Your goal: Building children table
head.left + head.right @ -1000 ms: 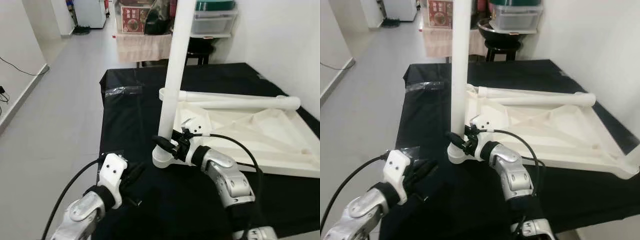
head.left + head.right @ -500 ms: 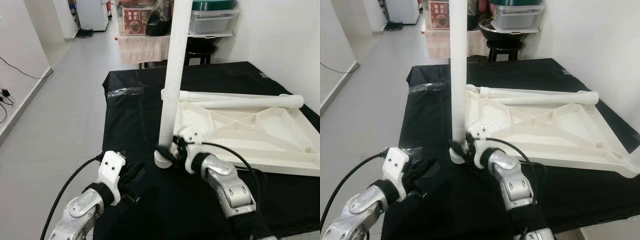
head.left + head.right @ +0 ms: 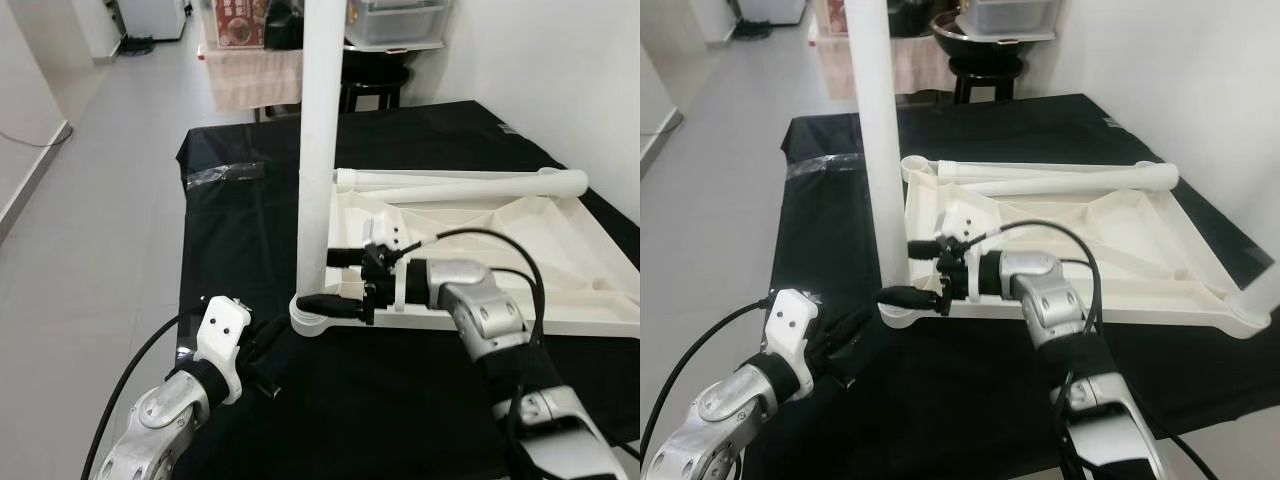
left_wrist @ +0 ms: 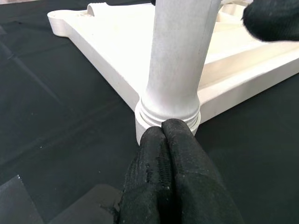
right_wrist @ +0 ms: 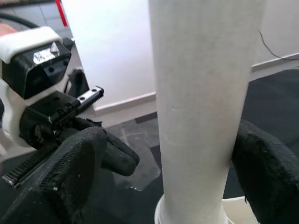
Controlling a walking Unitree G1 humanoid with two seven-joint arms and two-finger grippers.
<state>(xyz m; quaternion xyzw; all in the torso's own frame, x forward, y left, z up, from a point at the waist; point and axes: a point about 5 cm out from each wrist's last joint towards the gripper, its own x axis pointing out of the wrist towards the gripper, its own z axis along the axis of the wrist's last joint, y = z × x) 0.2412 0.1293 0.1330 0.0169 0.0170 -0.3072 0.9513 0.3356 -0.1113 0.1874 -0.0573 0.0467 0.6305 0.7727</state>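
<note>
Right pincer (image 3: 335, 280) straddles the upright table leg (image 3: 318, 150) at the upturned tabletop's (image 3: 520, 250) near-left corner, fingers spread around it, likely mid-tightening. Left pincer (image 4: 166, 135), clenched empty, is just short of the collar. Next: seat it firmly.

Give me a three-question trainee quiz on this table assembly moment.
1. True or false: the upright leg stands at a corner of the tabletop.
2. Which end effector straddles the leg near its base? A) left B) right
3. Fill in: the left end effector's fingers are ___.

Key: 1 true. 2 B, the right end effector has a finger on each side of the leg. 3 shut, their tips just short of the leg's base collar.
</note>
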